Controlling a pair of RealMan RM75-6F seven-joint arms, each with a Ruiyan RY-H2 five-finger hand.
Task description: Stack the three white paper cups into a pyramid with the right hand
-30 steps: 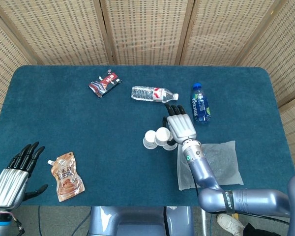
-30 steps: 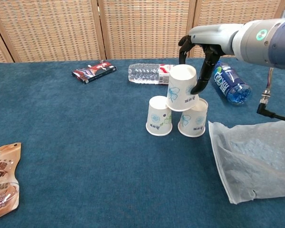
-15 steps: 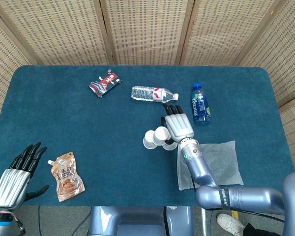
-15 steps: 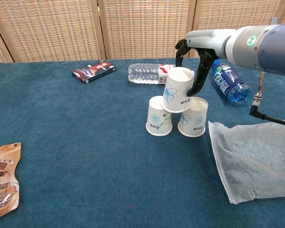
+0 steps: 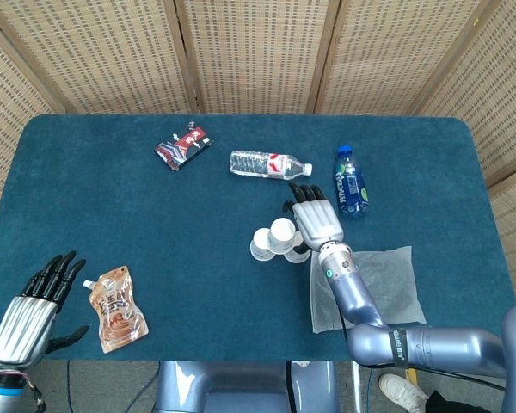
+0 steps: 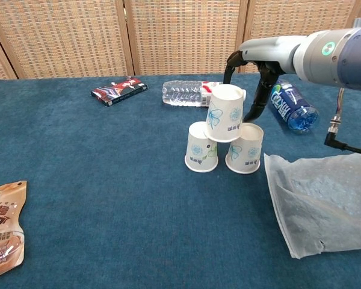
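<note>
my right hand (image 6: 248, 78) has let go of the top cup (image 6: 225, 112) — it sits tilted on the two base cups (image 6: 202, 147) at table (image 5: 112, 215) centre, bridging them. my left hand (image 5: 33, 303) rests released, fingers spread, near the orange pouch (image 5: 116, 308).

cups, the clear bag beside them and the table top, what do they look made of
Cups: white paper by the look, matte, with a printed blue motif and a rolled rim. Bag: thin translucent plastic, probably; it wrinkles, shows a slight sheen and lets the blue show through faintly. Table top: seemingly felt or short-pile cloth, dark teal, matte, without glare.
</note>
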